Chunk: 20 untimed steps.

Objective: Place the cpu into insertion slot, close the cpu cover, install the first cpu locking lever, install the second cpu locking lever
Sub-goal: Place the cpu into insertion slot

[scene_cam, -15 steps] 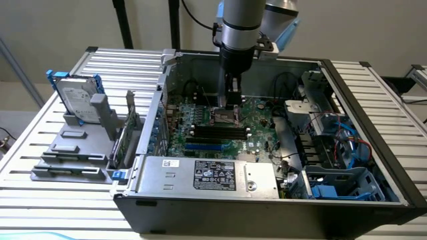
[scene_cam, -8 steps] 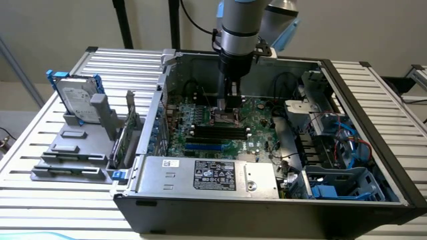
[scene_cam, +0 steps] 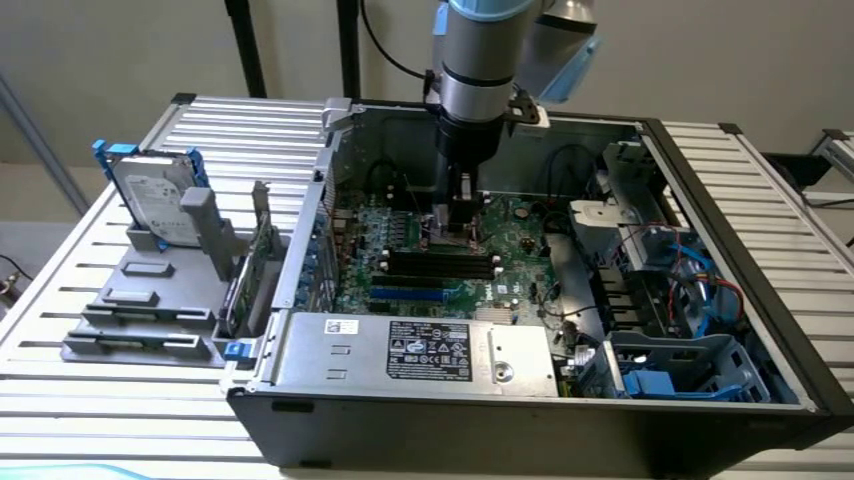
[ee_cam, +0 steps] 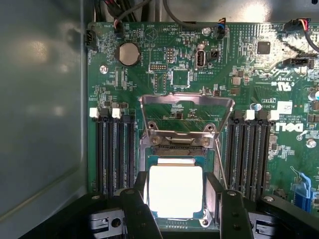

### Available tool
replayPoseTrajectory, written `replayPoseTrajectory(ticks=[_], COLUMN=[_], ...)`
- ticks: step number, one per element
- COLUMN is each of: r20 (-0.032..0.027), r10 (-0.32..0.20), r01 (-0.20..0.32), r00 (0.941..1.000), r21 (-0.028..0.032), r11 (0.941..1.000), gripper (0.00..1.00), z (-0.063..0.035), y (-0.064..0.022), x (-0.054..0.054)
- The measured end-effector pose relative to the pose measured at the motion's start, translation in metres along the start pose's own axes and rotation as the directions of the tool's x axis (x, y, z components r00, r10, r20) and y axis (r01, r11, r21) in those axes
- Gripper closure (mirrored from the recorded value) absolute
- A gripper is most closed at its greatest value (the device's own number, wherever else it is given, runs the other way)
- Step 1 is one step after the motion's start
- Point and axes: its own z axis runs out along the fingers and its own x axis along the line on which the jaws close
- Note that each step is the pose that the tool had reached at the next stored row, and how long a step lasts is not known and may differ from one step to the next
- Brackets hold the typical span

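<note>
Silver-tan and square, the cpu (ee_cam: pixel 175 191) lies inside the span of my claw (ee_cam: pixel 177 179), squarely over the slot (ee_cam: pixel 175 152). Its green edge shows just inside the slot's metal rim. Whether my claw grips the cpu or has let it go, I cannot tell, nor whether the chip is fully seated.

Just beyond the cpu, the cover (ee_cam: pixel 187 100) stands open, tilted up from its hinge at the slot's far edge, with green board (ee_cam: pixel 209 74) showing through its window. Black memory slots (ee_cam: pixel 114 154) run in banks on either side of the slot. Farther along the board sits a round coin cell (ee_cam: pixel 128 53).

In the exterior view, my arm (scene_cam: pixel 474 60) comes straight down into the open case (scene_cam: pixel 441 430), and the claw (scene_cam: pixel 454 225) is low over the middle of the board. A grey power supply (scene_cam: pixel 414 350) lies along the case's near wall. The case rests on a slatted metal desk (scene_cam: pixel 200 130). A hard drive (scene_cam: pixel 154 195) stands in a grey rack on the exterior view's left, well apart from the case.
</note>
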Motion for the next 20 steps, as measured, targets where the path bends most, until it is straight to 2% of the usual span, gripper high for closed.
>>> replayPoseTrajectory(ticks=[6,14,18,20], r20=[0.0001,-0.0001,0.0024,0.0060], r10=[0.001,0.001,0.001,0.001], r01=[-0.001,-0.001,-0.001,-0.001], r00=[1.0000,1.0000,1.0000,1.0000], r21=[0.0117,0.0121,0.0123,0.0124], r11=[0.9999,0.9999,0.9999,0.9999], gripper=[0.46,0.46,0.46,0.46], z=[0.0070,0.0080,0.0090,0.0093], y=[0.0000,0.0001,0.0001,0.0001], x=[0.0001,0.0001,0.0000,0.0000])
